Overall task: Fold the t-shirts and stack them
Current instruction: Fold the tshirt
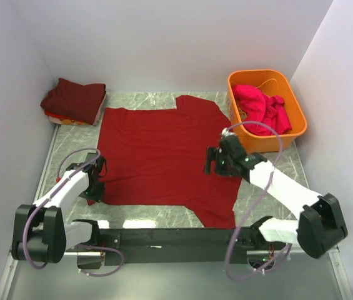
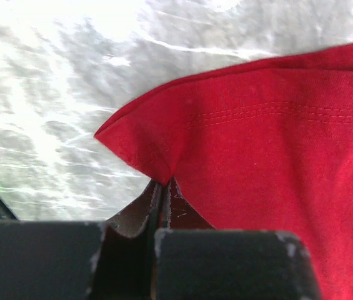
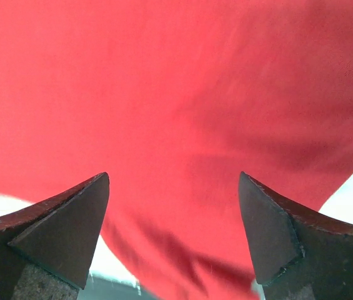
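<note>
Three lots of shirts were in view. One red t-shirt (image 1: 157, 156) lay spread flat across the middle of the marble tabletop (image 1: 288, 164), with its collar toward 3 o'clock and its hem toward 9 o'clock. At 10 o'clock, against the back wall, sat a pile of folded shirts (image 1: 75, 97) with a dark maroon one on top. At 2 o'clock stood an orange tub (image 1: 298, 119) with a crumpled pink shirt (image 1: 260, 106) inside it.

The left gripper (image 2: 162, 185) was at the spread shirt's 8 o'clock corner. Its jaws were pressed fully together on the cloth near the stitched hem, and the fabric was drawn into a small pinch between the tips. The right gripper (image 3: 173, 181) was over the shirt's 3 o'clock edge, between the sleeves. Its jaws stood wide apart with red cloth filling the gap behind them, and it had hold of nothing. Its tips were clear of the cloth.
</note>
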Motion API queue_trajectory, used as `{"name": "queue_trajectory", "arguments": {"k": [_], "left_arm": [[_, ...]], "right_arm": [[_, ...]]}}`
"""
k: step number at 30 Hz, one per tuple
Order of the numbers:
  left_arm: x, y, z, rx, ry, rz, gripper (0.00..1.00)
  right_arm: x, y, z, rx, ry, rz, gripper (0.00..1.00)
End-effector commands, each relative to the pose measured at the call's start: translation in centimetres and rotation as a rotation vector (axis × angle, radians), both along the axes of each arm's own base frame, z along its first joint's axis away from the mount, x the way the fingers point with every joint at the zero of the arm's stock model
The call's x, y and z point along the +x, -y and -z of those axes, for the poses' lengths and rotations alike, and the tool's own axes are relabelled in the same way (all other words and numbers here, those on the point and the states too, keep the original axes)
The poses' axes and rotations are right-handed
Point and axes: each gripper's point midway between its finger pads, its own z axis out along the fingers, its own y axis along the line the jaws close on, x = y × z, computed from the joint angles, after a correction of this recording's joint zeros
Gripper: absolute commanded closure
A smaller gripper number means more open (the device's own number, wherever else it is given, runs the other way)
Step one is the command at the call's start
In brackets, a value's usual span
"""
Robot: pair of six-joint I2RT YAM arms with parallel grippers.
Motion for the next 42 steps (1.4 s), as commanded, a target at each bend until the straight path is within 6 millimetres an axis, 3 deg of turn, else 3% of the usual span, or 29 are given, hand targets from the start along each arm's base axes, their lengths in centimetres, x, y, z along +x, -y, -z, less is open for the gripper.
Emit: {"name": "queue_trajectory", "arguments": {"k": [1, 8, 11, 13, 17, 21, 23, 27, 30, 31, 32, 37, 42], "left_arm": [[-1.1, -1.6, -0.6, 0.076, 0.001, -0.034, 0.99], [-0.6, -1.2, -1.2, 0.052, 0.049, -0.022, 0.99], [-0.4, -0.9, -1.1, 0.038, 0.046, -0.002, 0.99], [-0.4, -0.8, -1.1, 0.035, 0.041, -0.002, 0.99], [-0.4, -0.6, -0.9, 0.023, 0.060, 0.001, 0.99], [-0.4, -0.5, -0.9, 0.014, 0.073, 0.009, 0.99], [-0.4, -0.5, -0.9, 0.016, 0.069, 0.010, 0.99], [-0.4, -0.5, -1.1, 0.016, 0.058, 0.018, 0.99], [-0.4, -0.5, -1.3, 0.018, 0.064, 0.014, 0.99], [-0.3, -0.4, -1.4, 0.013, 0.072, 0.018, 0.99], [-0.1, -0.6, -1.6, 0.020, 0.080, 0.018, 0.99], [0.3, -0.6, -2.9, 0.025, 0.097, 0.016, 0.99], [0.7, -0.9, -4.9, 0.037, 0.147, 0.009, 0.99]], "right_arm": [[-6.1, 0.0, 1.7, -0.077, -0.128, -0.077, 0.11], [-16.9, -2.0, 3.6, -0.084, -0.318, -0.292, 0.15], [-20.1, -1.8, 4.7, -0.143, -0.384, -0.340, 0.18], [-21.0, -1.4, 5.2, -0.182, -0.404, -0.341, 0.23], [-21.7, -1.8, 5.7, -0.177, -0.413, -0.335, 0.25], [-19.9, -1.8, 6.4, -0.225, -0.341, -0.299, 0.26], [-19.4, -2.3, 7.2, -0.234, -0.330, -0.297, 0.35], [-19.7, -2.4, 8.7, -0.266, -0.366, -0.305, 0.39], [-20.1, -1.6, 8.4, -0.286, -0.381, -0.284, 0.69], [-20.1, -1.7, 7.8, -0.263, -0.374, -0.284, 0.92], [-20.4, -1.5, 7.5, -0.257, -0.384, -0.288, 1.00], [-21.4, -3.5, 3.9, -0.106, -0.380, -0.372, 1.00], [-22.0, -2.8, 2.4, -0.104, -0.392, -0.399, 1.00]]}}
